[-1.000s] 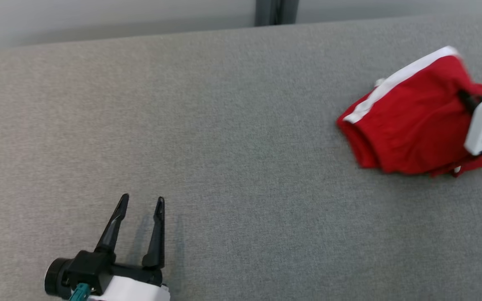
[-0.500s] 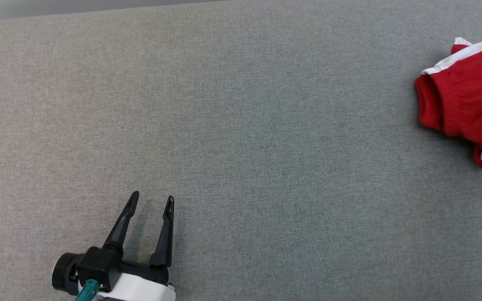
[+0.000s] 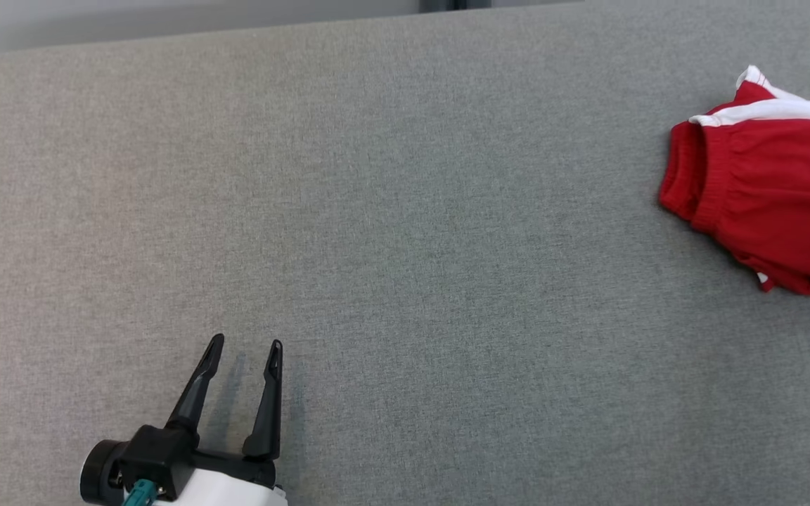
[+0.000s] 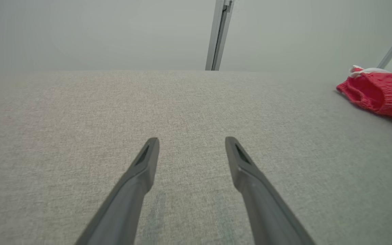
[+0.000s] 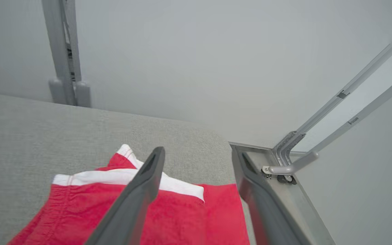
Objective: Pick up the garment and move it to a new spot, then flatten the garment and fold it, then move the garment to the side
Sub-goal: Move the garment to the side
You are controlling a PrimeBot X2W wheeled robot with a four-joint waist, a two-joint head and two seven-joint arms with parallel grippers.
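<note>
Grey woven fabric covers the worktop (image 3: 405,232), with a pale wall behind it and an upright metal post (image 4: 219,34) rising past the far edge. At the far right corner, a grey metal bracket (image 5: 286,166) with slanting rails sits just beyond the worktop's rim. Bare grey surface stretches between the two arms. The left gripper (image 3: 247,342) is at the near left, low over the fabric, with its fingers pointing toward the far edge and faint shadows beneath them. Its jaws are apart, with only worktop between them. The right gripper (image 5: 197,149) hangs over the garment (image 3: 770,204), aimed at the far right corner, its jaws also apart. Whether its fingers touch the cloth I cannot tell. The garment lies on the right side of the worktop near that corner, well apart from the left gripper. It is red and loosely bunched, with a white band along its far edge and a gathered elastic opening facing left.
</note>
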